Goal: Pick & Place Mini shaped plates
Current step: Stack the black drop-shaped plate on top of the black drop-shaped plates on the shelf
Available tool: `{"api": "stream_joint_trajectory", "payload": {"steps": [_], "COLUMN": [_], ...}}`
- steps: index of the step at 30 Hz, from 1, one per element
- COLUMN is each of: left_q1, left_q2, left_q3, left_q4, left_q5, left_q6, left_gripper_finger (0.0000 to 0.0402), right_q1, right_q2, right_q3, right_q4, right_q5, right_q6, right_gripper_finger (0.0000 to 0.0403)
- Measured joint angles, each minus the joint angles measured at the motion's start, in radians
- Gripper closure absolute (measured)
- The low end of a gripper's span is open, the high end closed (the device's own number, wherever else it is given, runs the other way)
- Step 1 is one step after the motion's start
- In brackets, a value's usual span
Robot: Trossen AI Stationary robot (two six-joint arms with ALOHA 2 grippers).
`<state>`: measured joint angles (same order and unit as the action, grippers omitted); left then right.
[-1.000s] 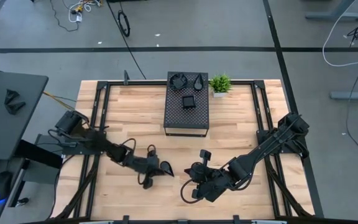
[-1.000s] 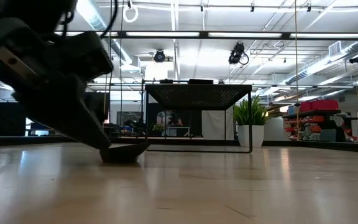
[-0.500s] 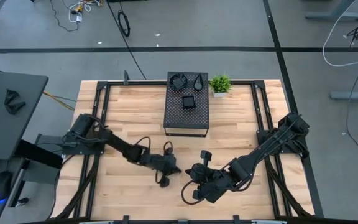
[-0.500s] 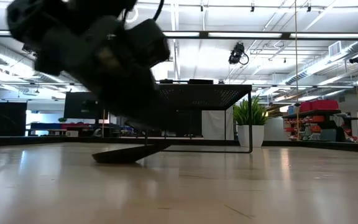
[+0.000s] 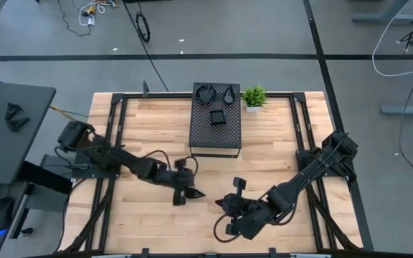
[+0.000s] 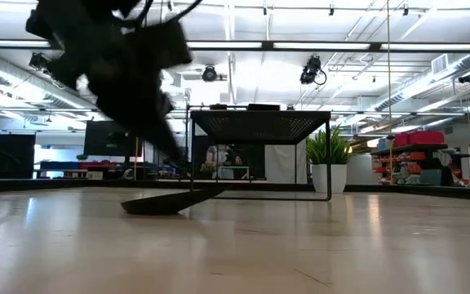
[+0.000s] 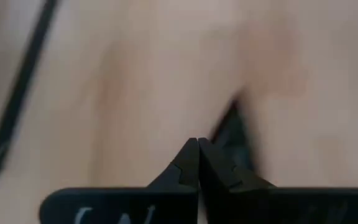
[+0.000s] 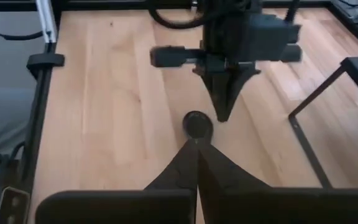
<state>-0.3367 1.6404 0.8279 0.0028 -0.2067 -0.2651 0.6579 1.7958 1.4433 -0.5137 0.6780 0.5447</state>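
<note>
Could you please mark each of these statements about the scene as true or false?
1. A square plate lies on the box. True.
2. In the high view, the plant stands left of the box. False: it stands right of the box, at the table's far edge.
3. Both the left gripper and the right gripper have their fingers shut. True.
4. The right gripper holds a plate. False: it holds nothing; a small plate lies on the table just ahead of it, under the left gripper's tip.
</note>
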Motion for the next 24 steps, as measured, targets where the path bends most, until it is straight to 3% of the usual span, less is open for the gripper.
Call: {"api": "stream_joint_trajectory", "payload": {"steps": [3, 6, 12, 19, 24], "left_q1": [0.008, 0.023, 0.001, -0.098, -0.159], "left_q2": [-0.004, 0.032, 0.077, 0.078, 0.08], "left_q3": [-0.001, -0.001, -0.016, -0.015, -0.018], "left_q4": [-0.175, -0.219, -0.184, -0.169, -0.127], "left_q5": [-0.102, -0.099, -0.041, 0.023, 0.019], "left_q6": [-0.066, -0.071, -0.079, -0.151, -0.174], "left_gripper_finger": [0.0399, 0.0399, 0.0399, 0.0399, 0.0399], "right_q1": [0.0, 0.0, 0.0, 0.007, 0.007], "right_q2": [0.0, 0.0, 0.001, 0.001, 0.001], "right_q3": [0.0, 0.0, 0.0, 0.0, 0.0], "right_q4": [0.003, 0.006, 0.014, 0.016, 0.016], "right_q5": [0.037, 0.071, 0.074, 0.073, 0.074], "right_q6": [-0.002, -0.002, 0.0, 0.001, 0.001], "right_gripper_finger": [0.0399, 0.0399, 0.0399, 0.0399, 0.0399]}}
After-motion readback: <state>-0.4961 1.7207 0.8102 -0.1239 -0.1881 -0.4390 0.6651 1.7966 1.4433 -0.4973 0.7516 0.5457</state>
